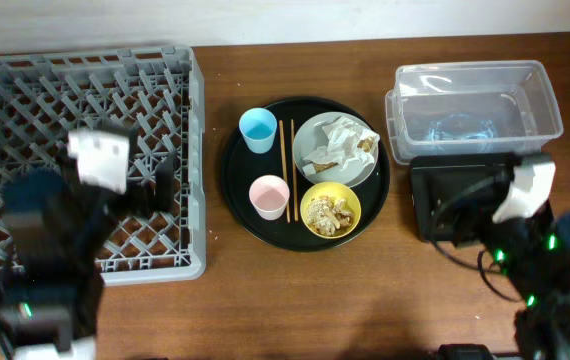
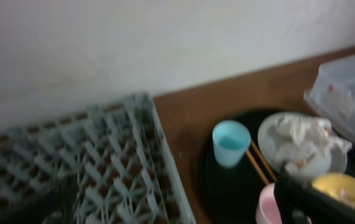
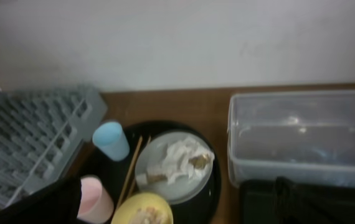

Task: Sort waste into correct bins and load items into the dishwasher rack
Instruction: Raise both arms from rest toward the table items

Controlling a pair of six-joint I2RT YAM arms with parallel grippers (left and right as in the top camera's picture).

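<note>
The grey dishwasher rack [image 1: 85,90] fills the left side, and my left gripper [image 1: 155,185] hovers open over it with nothing held; one dark finger [image 2: 299,196] shows in the left wrist view. On the round black tray [image 1: 240,215] stand a blue cup [image 1: 258,128], a pink cup [image 1: 269,196], chopsticks [image 1: 287,170], a plate [image 1: 317,130] carrying a crumpled napkin [image 1: 345,140], and a yellow bowl [image 1: 350,200] with food scraps [image 1: 328,212]. At right are the clear tub [image 1: 475,105] and the black bin [image 1: 427,190]. My right gripper [image 1: 460,212] hangs open above the black bin.
A white wall runs along the table's far edge. Bare brown tabletop [image 1: 295,300] lies in front of the round tray and between the rack and the tray. Both arms' dark bodies take up the front left and front right corners.
</note>
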